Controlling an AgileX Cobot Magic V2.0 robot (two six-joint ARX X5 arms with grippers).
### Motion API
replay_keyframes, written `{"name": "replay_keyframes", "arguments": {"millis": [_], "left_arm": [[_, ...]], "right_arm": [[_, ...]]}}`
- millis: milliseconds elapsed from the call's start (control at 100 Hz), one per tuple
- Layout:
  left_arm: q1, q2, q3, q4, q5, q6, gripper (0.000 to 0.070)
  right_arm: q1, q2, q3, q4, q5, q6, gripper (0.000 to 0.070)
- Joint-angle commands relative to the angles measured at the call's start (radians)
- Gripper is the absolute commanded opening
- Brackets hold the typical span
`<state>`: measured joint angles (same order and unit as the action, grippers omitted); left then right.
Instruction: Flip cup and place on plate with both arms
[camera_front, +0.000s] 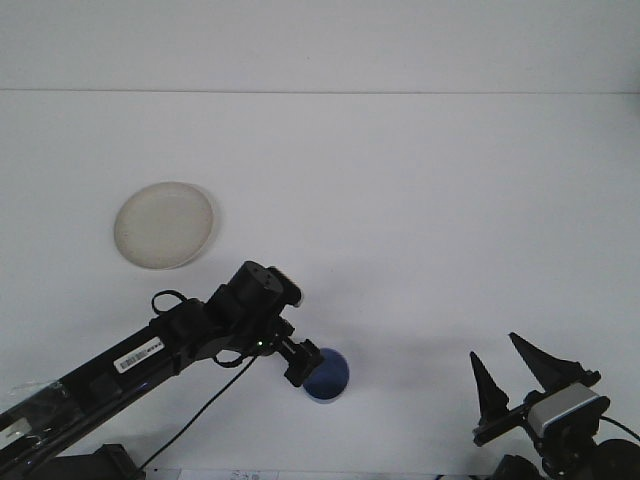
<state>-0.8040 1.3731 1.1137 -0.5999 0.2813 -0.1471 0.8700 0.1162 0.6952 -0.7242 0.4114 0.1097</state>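
Note:
A blue cup (328, 378) stands on the white table near the front edge, seen from above. My left gripper (305, 364) reaches in from the lower left and sits right at the cup's left rim; its fingertips overlap the cup, and I cannot tell how its jaws stand. A round off-white plate (163, 224) lies at the left, well apart from the cup. My right gripper (508, 370) rests at the lower right corner, open, with nothing between its dark pointed fingers.
The left arm (150, 352) stretches diagonally across the front-left of the table. The table's far edge (320, 92) meets a white wall.

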Motion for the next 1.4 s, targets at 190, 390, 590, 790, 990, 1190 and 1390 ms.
{"name": "replay_keyframes", "arguments": {"millis": [190,390,590,790,990,1190,1390], "left_arm": [[-0.046,0.105,0.026,0.014,-0.054,0.031,0.0545],[-0.067,0.164,0.026,0.026,-0.054,0.055,0.0534],[-0.084,0.196,0.026,0.025,-0.054,0.061,0.019],[-0.095,0.195,0.027,0.022,-0.054,0.077,0.0009],[-0.094,0.194,0.094,-0.05,-0.059,0.102,0.0009],[-0.049,0.182,0.3,-0.266,-0.165,0.184,0.0008],[0.116,0.136,0.529,-0.431,-0.259,0.253,0.0006]], "right_arm": [[0.01,-0.004,0.003,0.005,-0.002,0.006,0.0444],[0.01,-0.004,0.003,0.005,-0.002,0.006,0.0444],[0.01,-0.004,0.003,0.005,-0.002,0.006,0.0444],[0.01,-0.004,0.003,0.005,-0.002,0.006,0.0444],[0.01,-0.004,0.003,0.005,-0.002,0.006,0.0444],[0.01,-0.004,0.003,0.005,-0.002,0.006,0.0444],[0.01,-0.004,0.003,0.005,-0.002,0.006,0.0443]]}}
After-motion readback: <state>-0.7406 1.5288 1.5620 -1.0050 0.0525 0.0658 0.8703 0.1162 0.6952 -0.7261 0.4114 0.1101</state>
